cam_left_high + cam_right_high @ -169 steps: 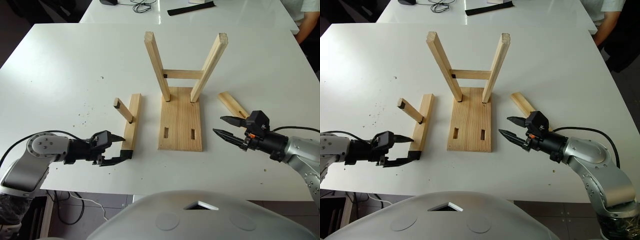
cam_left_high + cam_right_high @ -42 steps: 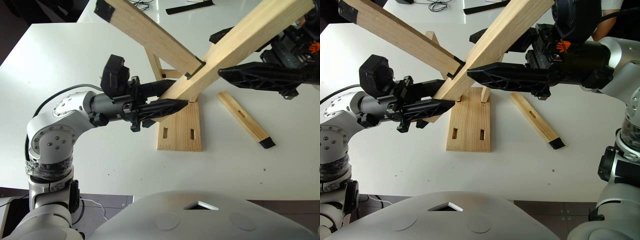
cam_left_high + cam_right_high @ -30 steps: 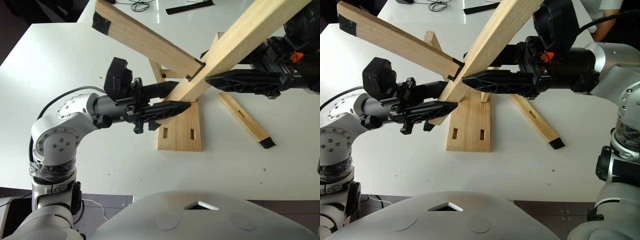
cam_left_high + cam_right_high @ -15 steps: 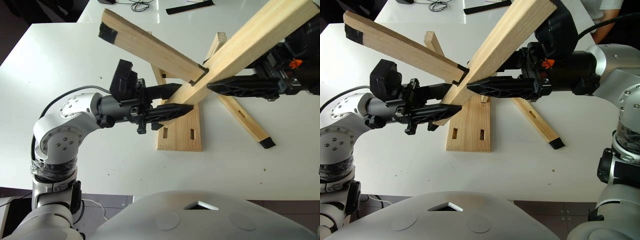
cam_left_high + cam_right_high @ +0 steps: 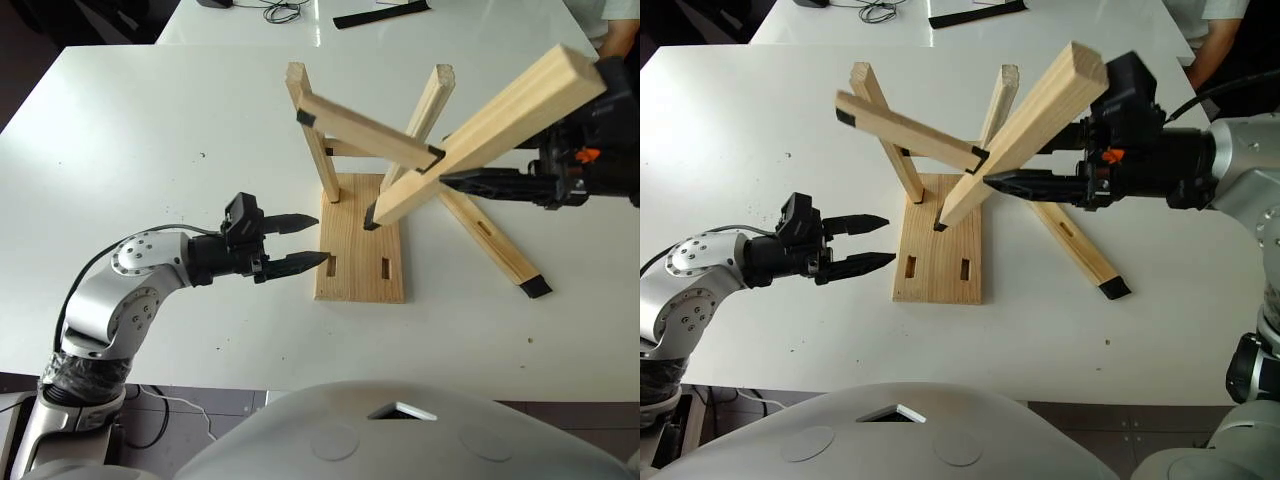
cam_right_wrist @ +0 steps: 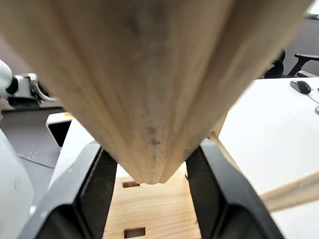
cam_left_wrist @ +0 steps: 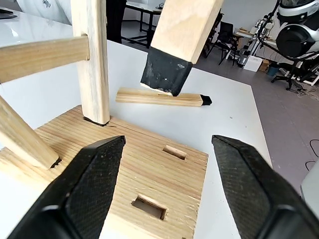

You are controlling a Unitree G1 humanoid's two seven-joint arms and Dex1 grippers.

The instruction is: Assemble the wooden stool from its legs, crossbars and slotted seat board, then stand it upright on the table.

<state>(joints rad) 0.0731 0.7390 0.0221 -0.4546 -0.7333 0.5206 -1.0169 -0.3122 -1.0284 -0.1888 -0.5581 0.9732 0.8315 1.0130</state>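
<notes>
The stool is half built on the counter (image 5: 150,120). Nearest, the left gripper (image 5: 322,240) hovers low just beside the board (image 5: 360,285). Its jaws are wide apart and empty, and they point toward the two free slots (image 5: 331,265), probably so that it can steady the board. Above the board, the right gripper (image 5: 1000,172) clamps a leg (image 5: 490,125) that carries a crossbar (image 5: 365,130). This leg is tilted with its dark foot in the air, I think to aim it at a slot. One finger is hidden behind the wood. A loose leg (image 5: 495,245) lies beside the board, partly covered. Farthest, two upright legs (image 5: 312,140) stand in the far slots; how deep they sit is hard to see.
</notes>
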